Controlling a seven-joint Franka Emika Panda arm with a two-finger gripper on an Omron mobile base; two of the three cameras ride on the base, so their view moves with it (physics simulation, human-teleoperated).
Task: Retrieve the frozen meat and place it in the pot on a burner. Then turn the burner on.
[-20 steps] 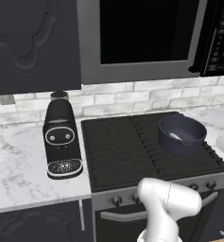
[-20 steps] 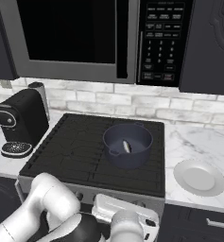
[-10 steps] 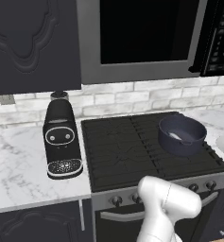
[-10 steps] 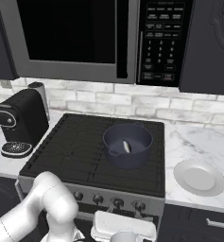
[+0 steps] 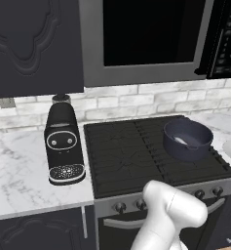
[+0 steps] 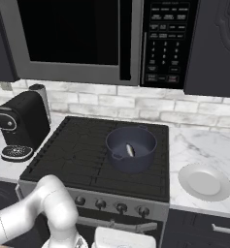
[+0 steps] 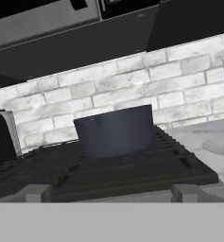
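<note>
So the jaws are standing wide open with nothing between them, and the hand is sitting low in front of the range, looking level across the black cast-iron grated gas cooktop (image 7: 108,172) toward the brick backsplash. Straight ahead of the hand, the wide, round, deep dark blue-grey pot (image 7: 116,131) is resting on a burner, with the row of small round silver-grey front knobs (image 6: 121,208) lining the stove's front panel below it. In the right base view the pot is sitting on the right half of the cooktop, and a small pale elongated piece (image 6: 130,150) is lying on its floor. My guess is that's the frozen meat already dropped in, though it's too small to be sure.

If that's right, the knob turn is what's left, and that's where I'd worry. The knobs all look alike and are sitting close together, so grabbing a neighbour would be lighting the wrong burner. Open fingers coming in slightly off could also be slipping off the small round face without turning it. The white arm (image 6: 53,213) is folding tight near the oven handle, so bumping that is possible too. The white round plate (image 6: 205,181) on the marble counter and the black coffee machine (image 5: 63,144) are sitting well clear.
</note>
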